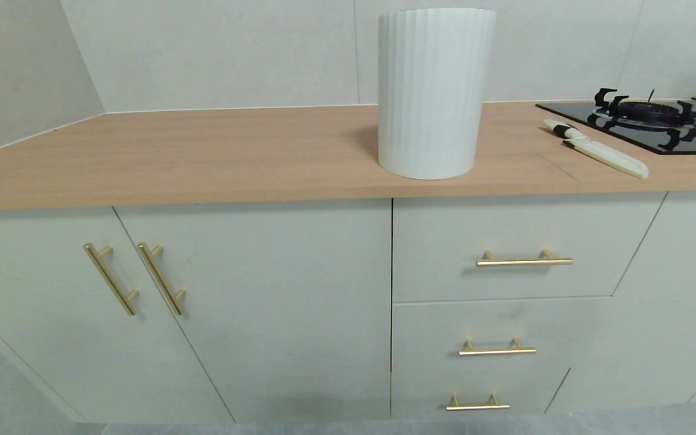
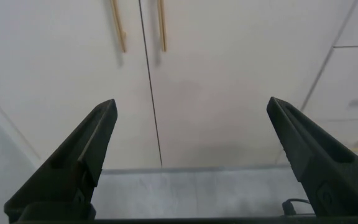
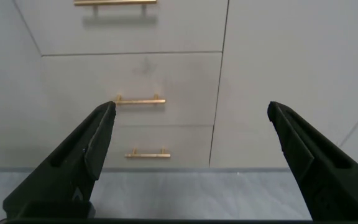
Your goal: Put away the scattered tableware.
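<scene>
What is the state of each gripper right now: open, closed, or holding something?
Left gripper: open, holding nothing.
Right gripper: open, holding nothing.

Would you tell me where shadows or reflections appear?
Head view: the white ribbed container casts a shadow leftward on the countertop; the glass hob mirrors its grate. Left wrist view: faint shadows beside the door handles. Right wrist view: shadows under the drawer handles.

The table is showing matt wood grain, the ribbed white tub is looking matt, the pale knife is looking smooth, the hob is gleaming like black glass, and the drawer handles are shining as brushed golden metal.
</scene>
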Available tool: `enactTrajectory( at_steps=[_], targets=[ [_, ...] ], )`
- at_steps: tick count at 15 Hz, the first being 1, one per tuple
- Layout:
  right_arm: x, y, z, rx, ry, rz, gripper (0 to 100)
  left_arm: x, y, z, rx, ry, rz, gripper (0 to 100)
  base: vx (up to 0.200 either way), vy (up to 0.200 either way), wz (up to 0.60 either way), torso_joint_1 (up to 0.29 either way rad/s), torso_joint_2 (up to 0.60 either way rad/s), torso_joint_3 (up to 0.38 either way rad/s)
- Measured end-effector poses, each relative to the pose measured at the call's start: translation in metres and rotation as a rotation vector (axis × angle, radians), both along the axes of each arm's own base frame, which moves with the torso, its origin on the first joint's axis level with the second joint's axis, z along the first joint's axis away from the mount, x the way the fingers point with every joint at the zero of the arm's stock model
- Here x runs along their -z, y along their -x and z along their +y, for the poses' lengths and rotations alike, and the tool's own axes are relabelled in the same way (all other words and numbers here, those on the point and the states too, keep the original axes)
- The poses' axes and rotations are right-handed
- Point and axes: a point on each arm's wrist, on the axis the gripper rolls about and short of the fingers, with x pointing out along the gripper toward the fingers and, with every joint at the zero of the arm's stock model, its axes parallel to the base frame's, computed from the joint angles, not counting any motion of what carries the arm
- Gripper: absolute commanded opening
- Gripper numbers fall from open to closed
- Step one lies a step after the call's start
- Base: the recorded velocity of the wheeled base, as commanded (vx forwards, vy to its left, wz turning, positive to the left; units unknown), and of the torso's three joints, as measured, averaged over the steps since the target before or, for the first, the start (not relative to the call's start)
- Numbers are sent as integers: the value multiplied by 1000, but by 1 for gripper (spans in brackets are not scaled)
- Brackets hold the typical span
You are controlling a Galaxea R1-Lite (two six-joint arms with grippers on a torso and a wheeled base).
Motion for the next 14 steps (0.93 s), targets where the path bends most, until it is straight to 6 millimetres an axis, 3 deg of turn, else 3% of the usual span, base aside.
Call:
enactTrajectory(
  at_steps=[7,14],
  targets=[
    [0,0,0,1,0,0,100,0,0,0,0,0,0,100,200,0,0,4,0,-1],
    [0,0,0,1,-6,1,100,0,0,0,0,0,-1,100,0,0,0,0,0,0]
  ],
)
